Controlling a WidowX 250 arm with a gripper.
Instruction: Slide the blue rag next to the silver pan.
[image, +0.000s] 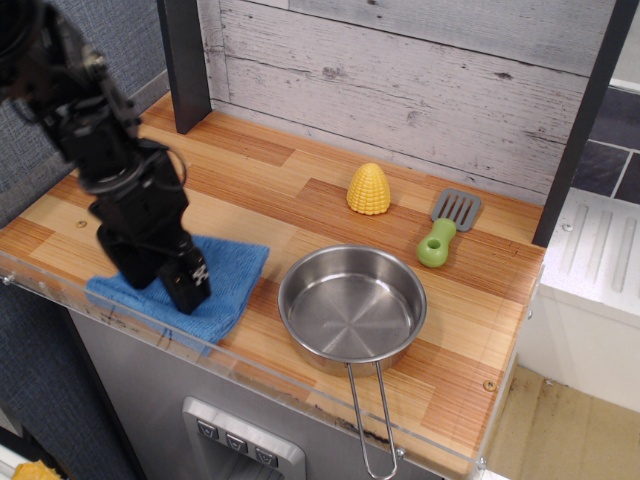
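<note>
The blue rag (225, 280) lies flat at the front left of the wooden counter, its right corner close to the silver pan (352, 305). The pan sits at the front middle, its wire-loop handle (370, 420) sticking out over the front edge. My black gripper (160, 280) stands on the rag with its two fingers spread and their tips pressed down into the cloth. The arm hides the rag's left middle part.
A yellow toy corn (368, 188) stands behind the pan. A grey spatula with a green handle (445, 228) lies to the right of it. A clear lip (250, 372) runs along the counter's front edge. A wood-plank wall (420, 90) backs the counter.
</note>
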